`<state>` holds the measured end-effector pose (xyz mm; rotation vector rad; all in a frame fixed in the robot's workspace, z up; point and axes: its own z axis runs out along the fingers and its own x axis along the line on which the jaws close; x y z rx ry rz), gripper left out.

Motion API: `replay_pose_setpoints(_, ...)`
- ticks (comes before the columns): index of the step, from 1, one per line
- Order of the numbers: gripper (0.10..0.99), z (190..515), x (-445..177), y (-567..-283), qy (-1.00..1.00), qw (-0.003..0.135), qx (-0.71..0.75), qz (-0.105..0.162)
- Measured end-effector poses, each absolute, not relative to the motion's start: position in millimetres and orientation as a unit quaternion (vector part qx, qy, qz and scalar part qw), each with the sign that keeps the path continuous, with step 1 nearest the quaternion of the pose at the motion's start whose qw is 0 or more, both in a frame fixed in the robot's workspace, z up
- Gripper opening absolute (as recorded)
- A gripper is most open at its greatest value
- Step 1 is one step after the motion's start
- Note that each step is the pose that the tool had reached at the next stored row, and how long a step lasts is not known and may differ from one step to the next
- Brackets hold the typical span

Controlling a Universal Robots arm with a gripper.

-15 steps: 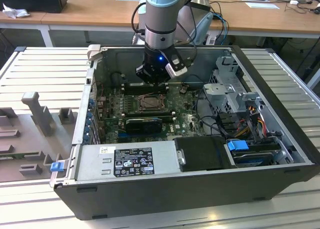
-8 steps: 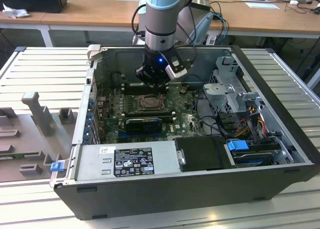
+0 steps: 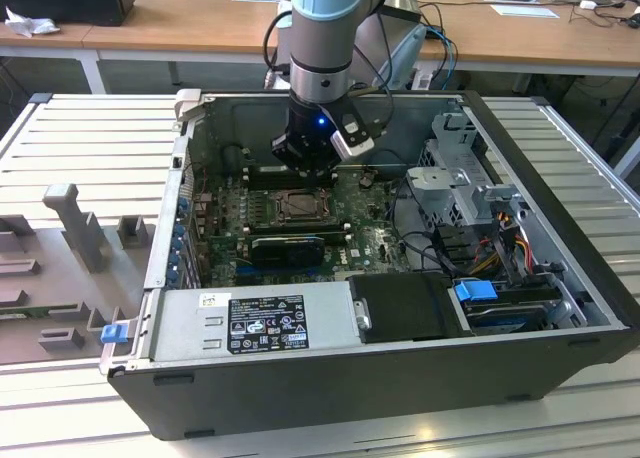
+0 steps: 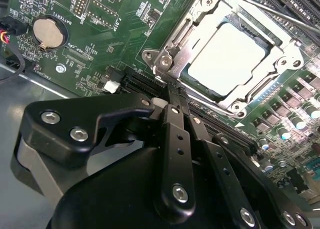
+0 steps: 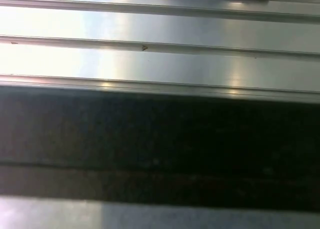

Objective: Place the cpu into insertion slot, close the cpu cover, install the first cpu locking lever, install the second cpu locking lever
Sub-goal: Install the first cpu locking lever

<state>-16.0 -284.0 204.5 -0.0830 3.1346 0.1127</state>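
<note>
Ribbed aluminium table (image 3: 80, 138) carries the open computer case (image 3: 560, 278) in the exterior view; the gripper (image 3: 305, 158) hangs just beside the insertion slot (image 3: 297, 206). In the second wrist view the cpu (image 4: 227, 56) lies seated, the cpu cover (image 4: 200, 34) closed around it, fingers (image 4: 177, 114) together, holding nothing. A white label (image 3: 268, 323) is unreadable.

- cpu (image 4: 227, 56): pale silver square, lying flat in the insertion slot (image 4: 175, 44).
- cpu cover (image 4: 280, 59): silver frame, closed flat around it; hinge side toward 9 o'clock.
</note>
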Motion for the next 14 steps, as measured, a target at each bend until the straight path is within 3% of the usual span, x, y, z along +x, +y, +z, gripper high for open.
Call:
replay_pose_setpoints(10, 0.106, 201, -16, -284, 0.999, 0.002, -0.026, 0.037)
replay_pose_setpoints(14, 0.106, 218, -16, -284, 0.999, 0.002, -0.026, 0.038)
